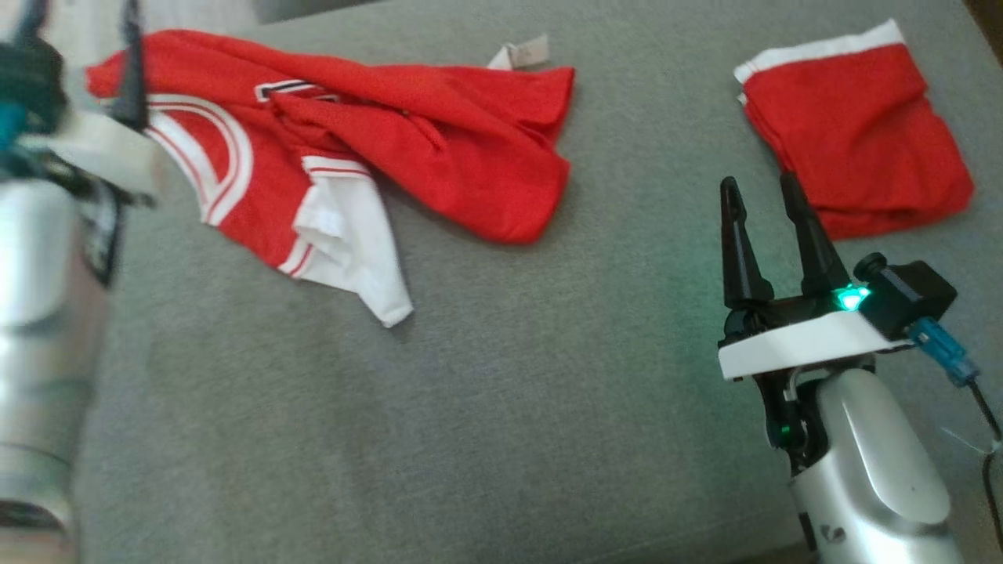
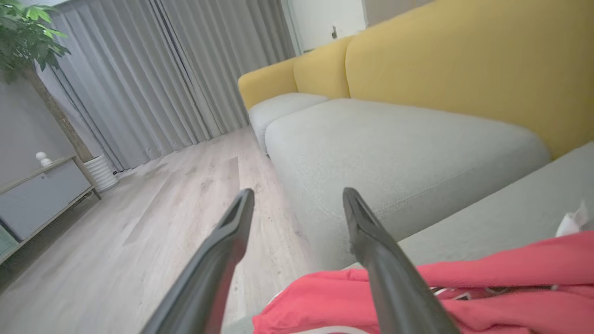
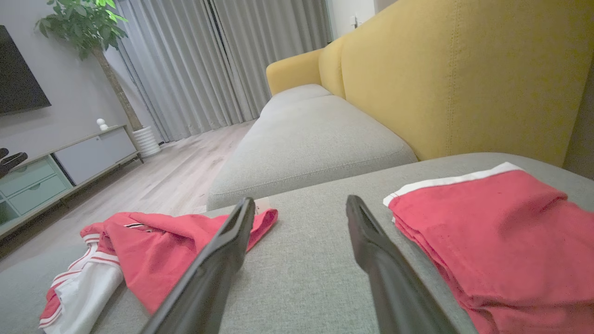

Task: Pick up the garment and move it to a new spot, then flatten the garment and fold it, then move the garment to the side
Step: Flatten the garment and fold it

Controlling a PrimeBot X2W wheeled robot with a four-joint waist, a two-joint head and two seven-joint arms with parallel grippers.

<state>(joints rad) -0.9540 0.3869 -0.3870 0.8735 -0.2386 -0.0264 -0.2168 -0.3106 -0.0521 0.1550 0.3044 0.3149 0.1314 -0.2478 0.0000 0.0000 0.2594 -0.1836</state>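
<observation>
The garment point(image 1: 439, 133), a crumpled red jersey with white trim and a white panel, lies at the far left of the grey cushion point(image 1: 509, 392). My left gripper point(image 2: 297, 195) hovers over the jersey's left edge, open, with nothing between its fingers; the red cloth point(image 2: 487, 278) lies below and to the right of them. In the head view one dark left finger point(image 1: 132, 70) stands blurred over the garment's left end. My right gripper point(image 1: 758, 182) is open and empty over bare cushion. In its wrist view point(image 3: 300, 200) the jersey point(image 3: 158, 241) is to its left.
A second red garment point(image 1: 854, 133) with a white band lies folded at the far right, also in the right wrist view point(image 3: 492, 232). A yellow-backed sofa point(image 3: 441, 83) runs beyond the cushion. Wooden floor point(image 2: 139, 222), curtains and a low cabinet point(image 3: 69, 162) lie past the left edge.
</observation>
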